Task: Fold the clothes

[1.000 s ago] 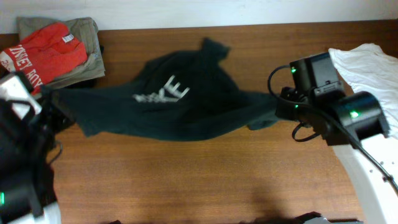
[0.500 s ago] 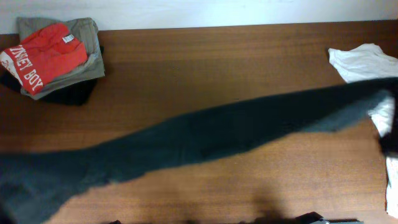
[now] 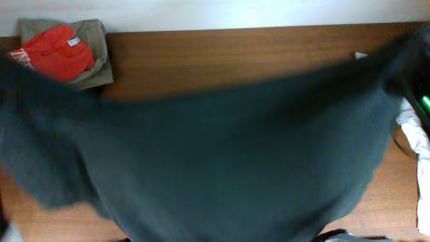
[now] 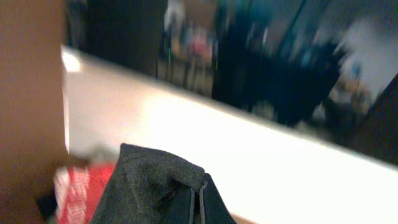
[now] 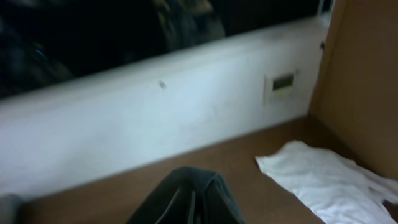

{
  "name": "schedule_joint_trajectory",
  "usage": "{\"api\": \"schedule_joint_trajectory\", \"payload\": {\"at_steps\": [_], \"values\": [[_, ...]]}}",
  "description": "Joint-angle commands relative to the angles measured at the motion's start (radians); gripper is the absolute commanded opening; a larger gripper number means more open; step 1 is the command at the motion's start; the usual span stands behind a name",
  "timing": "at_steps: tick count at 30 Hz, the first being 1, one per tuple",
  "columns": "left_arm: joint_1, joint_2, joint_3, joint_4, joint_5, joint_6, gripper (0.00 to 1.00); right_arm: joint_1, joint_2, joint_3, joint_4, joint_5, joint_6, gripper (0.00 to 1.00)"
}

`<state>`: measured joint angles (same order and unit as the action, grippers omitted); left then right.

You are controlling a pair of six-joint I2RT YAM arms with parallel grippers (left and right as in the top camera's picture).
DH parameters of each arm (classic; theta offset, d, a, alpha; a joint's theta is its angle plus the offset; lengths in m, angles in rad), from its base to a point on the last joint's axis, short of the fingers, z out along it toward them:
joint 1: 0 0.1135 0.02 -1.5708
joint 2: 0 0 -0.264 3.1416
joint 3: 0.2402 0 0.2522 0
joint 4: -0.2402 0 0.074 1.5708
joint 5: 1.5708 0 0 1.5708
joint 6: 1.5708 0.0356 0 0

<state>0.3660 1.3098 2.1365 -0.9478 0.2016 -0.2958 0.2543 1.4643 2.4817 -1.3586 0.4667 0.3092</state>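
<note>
While the shirt (image 3: 228, 154) hangs up in the air, it fills my top view from nine o'clock to three o'clock. It is all blurry and hides most of the table (image 3: 222, 54). I think this is the shake-out step, before any fold. Black cloth bunches over the left gripper (image 4: 198, 202) and the right gripper (image 5: 189, 208). I can't see the jaws, but I judge both are pinched tight on it. Next I should bring it down flat and smooth, arms wide apart, away from the red tee (image 3: 57, 50) at ten o'clock and the white cloth (image 3: 423, 161) at three.
</note>
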Motion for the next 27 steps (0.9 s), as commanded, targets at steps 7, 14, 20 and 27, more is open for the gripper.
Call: {"api": "schedule_joint_trajectory", "payload": {"at_steps": [7,14,20,27], "values": [[-0.082,0.6,-0.014,0.077,0.05,-0.002,0.0,-0.351,0.481,-0.006,0.107,-0.405,-0.069,0.04],[-0.207,0.898,-0.014,0.287,0.042,-0.002,0.55,-0.365,0.724,-0.008,0.174,-0.408,-0.093,0.82],[-0.227,0.975,-0.012,0.326,0.045,-0.002,0.99,-0.367,0.76,-0.006,0.144,-0.407,-0.093,0.99],[-0.226,0.84,0.015,0.229,0.072,0.001,0.99,-0.366,0.683,-0.005,0.032,-0.416,-0.092,0.99]]}}
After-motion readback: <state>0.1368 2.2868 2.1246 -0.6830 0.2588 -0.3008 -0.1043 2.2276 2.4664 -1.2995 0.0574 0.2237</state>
